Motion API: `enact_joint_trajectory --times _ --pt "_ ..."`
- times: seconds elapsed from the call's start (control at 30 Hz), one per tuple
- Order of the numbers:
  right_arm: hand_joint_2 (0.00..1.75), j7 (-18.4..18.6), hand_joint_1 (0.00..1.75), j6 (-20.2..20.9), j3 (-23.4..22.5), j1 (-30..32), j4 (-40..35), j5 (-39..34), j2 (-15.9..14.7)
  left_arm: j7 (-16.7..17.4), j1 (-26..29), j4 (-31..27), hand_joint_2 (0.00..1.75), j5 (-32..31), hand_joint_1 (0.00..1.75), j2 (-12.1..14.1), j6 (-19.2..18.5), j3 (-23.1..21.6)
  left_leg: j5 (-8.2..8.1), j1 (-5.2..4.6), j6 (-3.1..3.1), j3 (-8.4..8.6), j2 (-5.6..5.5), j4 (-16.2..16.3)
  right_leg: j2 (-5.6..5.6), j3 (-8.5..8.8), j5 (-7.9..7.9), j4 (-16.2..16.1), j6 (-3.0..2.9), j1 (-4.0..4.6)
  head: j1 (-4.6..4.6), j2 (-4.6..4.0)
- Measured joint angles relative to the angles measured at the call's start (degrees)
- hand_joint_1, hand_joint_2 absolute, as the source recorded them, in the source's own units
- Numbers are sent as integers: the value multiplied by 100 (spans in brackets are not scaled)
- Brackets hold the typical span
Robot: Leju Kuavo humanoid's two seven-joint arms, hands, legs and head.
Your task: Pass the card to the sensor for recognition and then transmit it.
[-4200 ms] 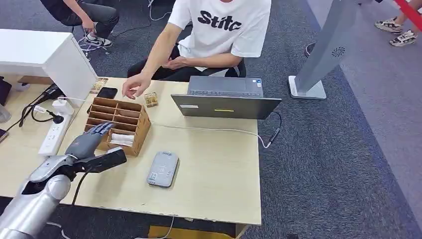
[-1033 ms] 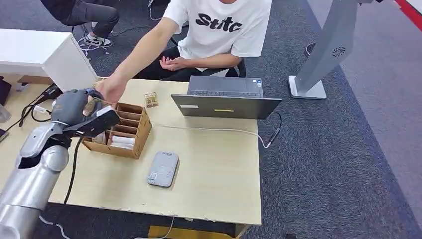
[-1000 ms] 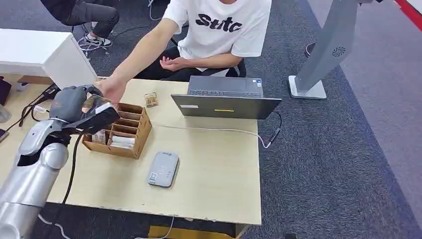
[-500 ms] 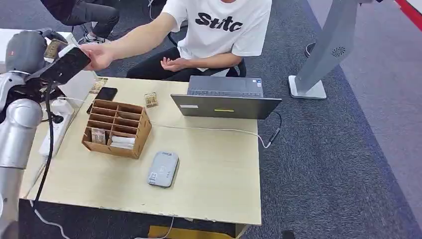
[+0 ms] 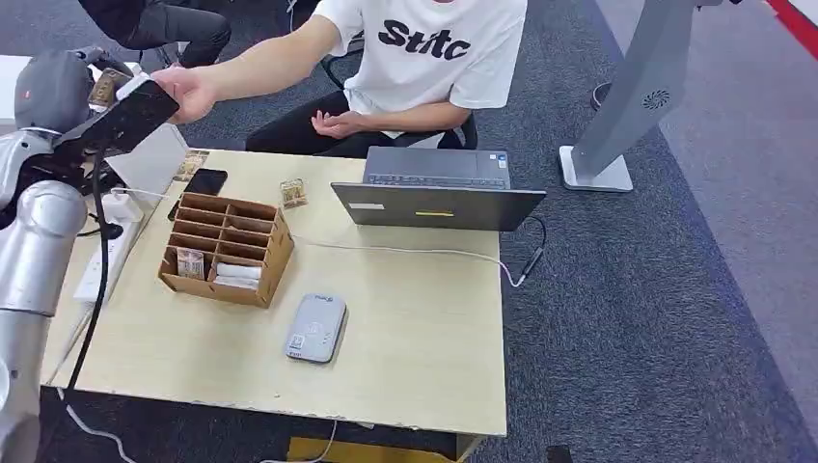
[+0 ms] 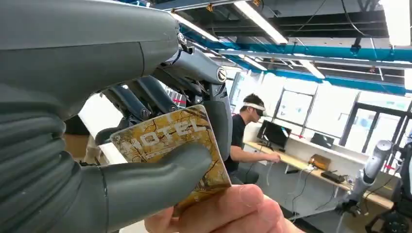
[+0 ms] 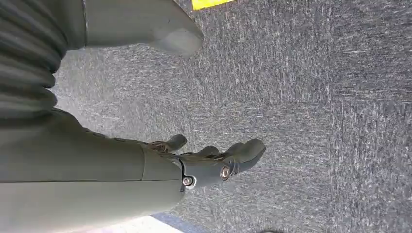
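Person's hand (image 5: 190, 90) against card (image 6: 172, 145).

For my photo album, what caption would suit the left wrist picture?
Robot's left hand pinches a gold hotel card while a person's fingers take its edge.

The gold-and-brown patterned card (image 6: 170, 150) reads "HOTEL" at frame centre, and the person's white T-shirt (image 5: 434, 58), top centre in the head view, reads "Stitc".

The card (image 6: 175, 145) was yellow and brown with pale letters. The hand (image 6: 97, 145) holding it was grey. The table (image 5: 415, 338) was light wood.
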Motion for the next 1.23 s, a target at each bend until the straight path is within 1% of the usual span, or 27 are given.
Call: enact_joint_trajectory --times 0.03,0.2,0.3,0.6,0.77,0.83,0.93,1.03,1.13,1.2,1.23 --pt "175 0 0 4 -2 0 0 0 0 -4 0 2 175 0 0 -9 20 0 0 0 0 0 0 0 0 0 0 0 0 0 0 0" --pt "175 0 0 7 -26 1 0 4 4 -2 20 -2 175 64 0 -74 239 39 0 0 0 -1 -1 0 -1 1 0 0 0 0 2 0" --pt "175 0 0 7 -37 2 0 13 11 -17 59 -56 175 177 0 -111 300 112 0 0 0 -1 0 0 0 0 0 0 0 0 2 0" --pt "175 -7 0 15 -98 7 0 20 17 -195 266 -284 175 291 0 -155 367 238 0 0 0 -1 -1 0 0 1 0 0 0 0 2 0" --pt "175 -53 0 22 -146 26 0 7 17 -365 536 -560 175 450 0 -144 415 300 0 0 0 -2 -1 0 -1 1 0 0 0 0 2 0" --pt "175 -90 0 22 -181 40 0 -17 17 -454 773 -799 175 492 0 -107 418 332 -2 -2 0 -2 1 -2 0 1 -1 0 0 -1 0 0" --pt "175 -103 0 20 -243 73 0 -50 20 -623 1292 -1187 175 590 0 -41 442 365 -3 -1 1 -3 2 -1 1 -2 -2 0 0 -1 2 0" --pt "175 -103 0 20 -282 89 0 -55 20 -640 1594 -1417 175 632 0 4 448 420 -3 0 1 -6 -1 -2 -3 -2 -4 0 1 -1 2 0" --pt "175 -101 0 2 -328 96 0 -87 24 -809 1951 -1753 175 778 0 70 457 474 -3 -1 1 -5 0 -3 0 -1 -4 0 1 -1 2 0" --pt "175 -101 0 -4 -372 101 0 -107 28 -971 2336 -2094 175 914 0 114 470 529 -4 -2 1 -6 2 -4 1 0 -4 0 0 -2 2 0" --pt "175 -103 0 -7 -413 101 0 -133 33 -1079 2623 -2326 175 1022 0 138 509 570 -6 -3 1 -3 8 -4 6 -2 -5 0 0 -2 2 0"
